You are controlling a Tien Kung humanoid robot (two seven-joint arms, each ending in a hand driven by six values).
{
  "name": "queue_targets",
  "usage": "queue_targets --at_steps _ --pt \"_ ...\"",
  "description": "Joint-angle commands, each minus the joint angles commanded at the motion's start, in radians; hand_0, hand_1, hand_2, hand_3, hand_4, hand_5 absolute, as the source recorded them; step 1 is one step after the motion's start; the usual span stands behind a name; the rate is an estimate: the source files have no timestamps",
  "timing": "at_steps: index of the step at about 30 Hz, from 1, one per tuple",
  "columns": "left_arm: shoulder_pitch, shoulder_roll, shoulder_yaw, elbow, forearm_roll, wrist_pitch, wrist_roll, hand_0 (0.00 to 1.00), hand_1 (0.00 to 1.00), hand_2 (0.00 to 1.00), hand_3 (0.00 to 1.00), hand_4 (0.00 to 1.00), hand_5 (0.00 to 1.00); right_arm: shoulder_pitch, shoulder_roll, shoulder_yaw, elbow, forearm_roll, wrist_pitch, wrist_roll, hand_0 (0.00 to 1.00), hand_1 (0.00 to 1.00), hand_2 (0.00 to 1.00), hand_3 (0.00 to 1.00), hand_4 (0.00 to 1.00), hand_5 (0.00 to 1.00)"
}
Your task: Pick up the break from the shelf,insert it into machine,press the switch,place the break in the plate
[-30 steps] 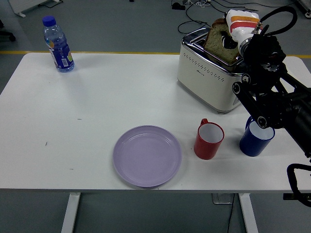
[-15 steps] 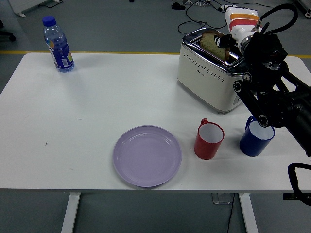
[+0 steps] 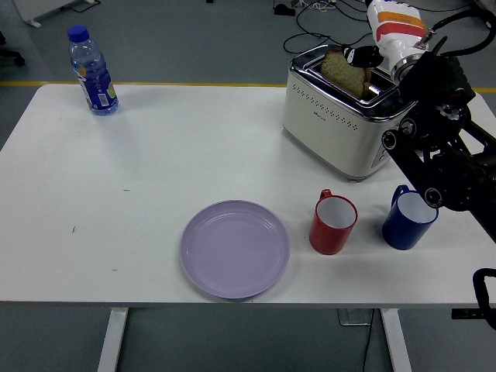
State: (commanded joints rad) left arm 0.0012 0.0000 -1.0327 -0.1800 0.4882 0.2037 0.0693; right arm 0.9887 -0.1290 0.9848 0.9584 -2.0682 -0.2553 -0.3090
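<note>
— Where is the bread?

— The slice of bread (image 3: 342, 70) sits in the slot of the toaster (image 3: 339, 116). Its lower part is down inside. A large part still sticks out, and it leans a little.

— Is a hand on it?

— The right hand (image 3: 384, 43) is right above the toaster, at the bread's right side. A dark fingertip (image 3: 361, 55) is just beside the top of the slice. It may be touching it, but the view is too poor there to be sure. The hand has let go of the bread.

— What does the arm look like?

— The right arm (image 3: 442, 147) is black and comes in from the right side. It passes over the right end of the toaster.

— What else is on the table?

— The white table (image 3: 155, 170) has a purple plate (image 3: 235, 249) near the front, with nothing on it. A red mug (image 3: 333, 223) stands just to its right. A blue mug (image 3: 408, 220) stands further right, partly under the arm. A water bottle (image 3: 91, 72) with a blue cap stands far off at the back left corner.
</note>
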Motion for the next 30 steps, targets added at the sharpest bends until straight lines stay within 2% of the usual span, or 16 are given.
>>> queue_targets --at_steps 2,3,7,8,11,14,15,17,18,20,21,26,27,30 --pt "0.002 0.0 -0.004 0.0 0.004 0.0 0.001 0.671 0.667 0.675 0.687 0.431 0.958 -0.024 -0.023 0.006 0.042 0.078 -0.037 0.024 0.828 0.787 0.866 0.865 0.708 0.197" --pt "0.002 0.0 -0.005 0.0 0.005 0.0 0.001 0.671 0.667 0.676 0.687 0.432 0.959 -0.03 -0.029 0.007 0.055 0.118 -0.047 0.03 0.791 0.736 0.828 0.817 0.583 0.231" --pt "0.006 0.0 -0.009 0.0 0.006 -0.001 0.001 0.671 0.667 0.676 0.687 0.432 0.959 -0.093 -0.082 0.043 0.148 0.263 -0.113 0.07 0.791 0.736 0.828 0.817 0.583 0.231" --pt "0.006 0.0 -0.008 0.0 0.007 -0.001 0.001 0.671 0.667 0.675 0.687 0.431 0.958 -0.107 -0.094 0.055 0.165 0.282 -0.119 0.071 0.667 0.631 0.711 0.81 0.53 0.268" --pt "0.007 0.0 -0.007 0.0 0.006 -0.002 0.002 0.671 0.667 0.675 0.687 0.431 0.958 -0.154 -0.127 0.09 0.211 0.308 -0.139 0.074 0.667 0.631 0.711 0.81 0.53 0.268" --pt "0.008 0.0 -0.008 0.0 0.005 -0.003 0.001 0.671 0.667 0.675 0.687 0.431 0.958 -0.212 -0.165 0.125 0.239 0.302 -0.193 0.095 0.667 0.631 0.711 0.81 0.53 0.268" --pt "0.009 0.0 -0.009 0.0 0.006 -0.003 0.001 0.671 0.667 0.674 0.689 0.432 0.958 -0.223 -0.171 0.13 0.242 0.298 -0.206 0.098 0.42 0.445 0.545 0.787 0.369 0.152" --pt "0.009 0.0 -0.01 0.0 0.01 -0.003 0.002 0.671 0.667 0.674 0.689 0.432 0.958 -0.251 -0.188 0.143 0.252 0.282 -0.229 0.102 0.42 0.445 0.545 0.787 0.369 0.152" --pt "0.009 0.0 -0.01 0.0 0.01 -0.003 0.002 0.671 0.667 0.674 0.689 0.432 0.958 -0.255 -0.19 0.144 0.253 0.281 -0.231 0.103 0.42 0.445 0.545 0.787 0.369 0.152" --pt "0.01 0.0 -0.012 0.0 0.014 -0.004 0.003 0.671 0.667 0.674 0.689 0.432 0.958 -0.304 -0.221 0.162 0.272 0.278 -0.241 0.107 0.42 0.445 0.545 0.787 0.369 0.152" --pt "0.011 0.0 -0.012 0.0 0.015 -0.004 0.004 0.671 0.666 0.675 0.688 0.43 0.958 -0.319 -0.231 0.168 0.277 0.277 -0.241 0.107 0.303 0.331 0.434 0.771 0.35 0.002" --pt "0.013 0.0 -0.019 0.0 0.024 -0.003 0.005 0.671 0.666 0.675 0.688 0.43 0.958 -0.425 -0.282 0.191 0.297 0.31 -0.234 0.115 0.303 0.331 0.434 0.771 0.35 0.002" --pt "0.013 0.0 -0.02 0.0 0.025 -0.003 0.005 0.671 0.666 0.674 0.688 0.429 0.957 -0.439 -0.287 0.192 0.298 0.315 -0.231 0.116 0.213 0.263 0.377 0.768 0.428 0.002" --pt "0.012 0.0 -0.02 0.0 0.027 -0.004 0.005 0.671 0.666 0.674 0.688 0.429 0.957 -0.482 -0.301 0.191 0.301 0.318 -0.221 0.113 0.213 0.263 0.377 0.768 0.428 0.002"
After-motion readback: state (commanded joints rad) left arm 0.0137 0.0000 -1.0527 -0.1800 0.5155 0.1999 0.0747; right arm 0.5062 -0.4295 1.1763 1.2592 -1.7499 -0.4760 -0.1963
